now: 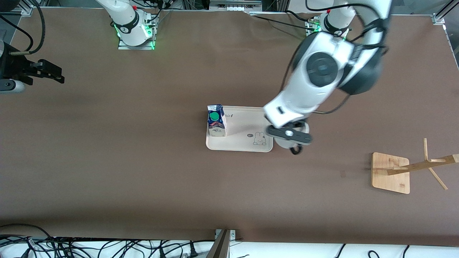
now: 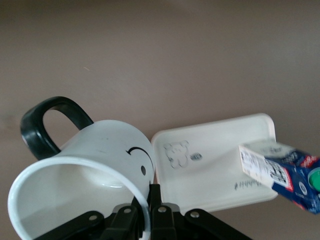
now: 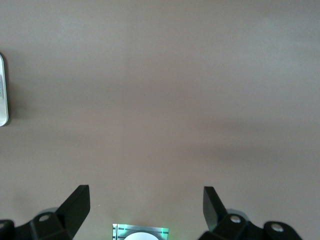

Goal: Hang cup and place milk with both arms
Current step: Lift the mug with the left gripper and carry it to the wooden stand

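The white cup with a black handle and a smiley face is tilted, its mouth toward the left wrist camera. My left gripper is shut on its rim wall, one finger inside and one outside. From the front the left gripper covers most of the cup, which is beside the tray toward the left arm's end. The milk stands upright on the tray's corner toward the right arm's end, also the milk. My right gripper waits open, holding nothing, at the right arm's end of the table.
A wooden cup rack with slanted pegs stands on a square base at the left arm's end, nearer the front camera than the tray. The cream tray bears a printed rabbit. Brown table shows between my right gripper's fingers.
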You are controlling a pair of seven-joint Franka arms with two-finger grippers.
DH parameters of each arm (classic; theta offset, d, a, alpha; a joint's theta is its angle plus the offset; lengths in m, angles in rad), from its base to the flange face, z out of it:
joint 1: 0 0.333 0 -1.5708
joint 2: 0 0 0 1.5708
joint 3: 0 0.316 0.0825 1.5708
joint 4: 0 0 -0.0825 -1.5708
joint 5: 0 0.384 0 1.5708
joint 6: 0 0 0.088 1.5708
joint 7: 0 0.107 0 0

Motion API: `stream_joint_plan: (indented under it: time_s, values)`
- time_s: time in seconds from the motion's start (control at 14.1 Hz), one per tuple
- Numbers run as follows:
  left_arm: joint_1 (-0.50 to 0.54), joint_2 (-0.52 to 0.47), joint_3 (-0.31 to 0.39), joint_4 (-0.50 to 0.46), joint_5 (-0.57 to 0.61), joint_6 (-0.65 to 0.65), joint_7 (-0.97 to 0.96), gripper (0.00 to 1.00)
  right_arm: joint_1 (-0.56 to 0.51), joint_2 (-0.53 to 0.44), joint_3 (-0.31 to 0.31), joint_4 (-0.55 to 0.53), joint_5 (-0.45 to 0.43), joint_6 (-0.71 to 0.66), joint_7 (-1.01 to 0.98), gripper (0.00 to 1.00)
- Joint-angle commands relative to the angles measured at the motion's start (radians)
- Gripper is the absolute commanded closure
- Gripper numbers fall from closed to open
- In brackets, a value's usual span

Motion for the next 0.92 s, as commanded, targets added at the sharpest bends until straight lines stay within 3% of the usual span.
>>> stream_joint_plan:
  time_s: [0.0,0.14,0.42,0.71,0.85]
  values:
    - [0.068,-0.114,-0.011,-0.067,0.14,0.094,0.026,1.0,0.047,0.03,0.007,0.015,0.007,-0.051,-0.001,0.0]
    - [0.088,-0.174,-0.012,-0.181,0.189,0.264,0.01,1.0,0.065,0.033,0.009,0.019,0.007,-0.117,0.0,0.0]
    - [0.151,-0.257,-0.014,-0.45,0.191,0.612,-0.023,1.0,0.104,0.082,0.015,0.063,0.014,-0.096,0.006,0.0]
    - [0.204,-0.253,-0.014,-0.561,0.18,0.789,-0.036,1.0,0.197,0.113,0.02,0.066,0.05,-0.033,0.074,0.0]
    - [0.232,-0.251,-0.014,-0.581,0.179,0.817,-0.049,1.0,0.213,0.151,0.02,0.066,0.15,0.009,0.079,0.0]
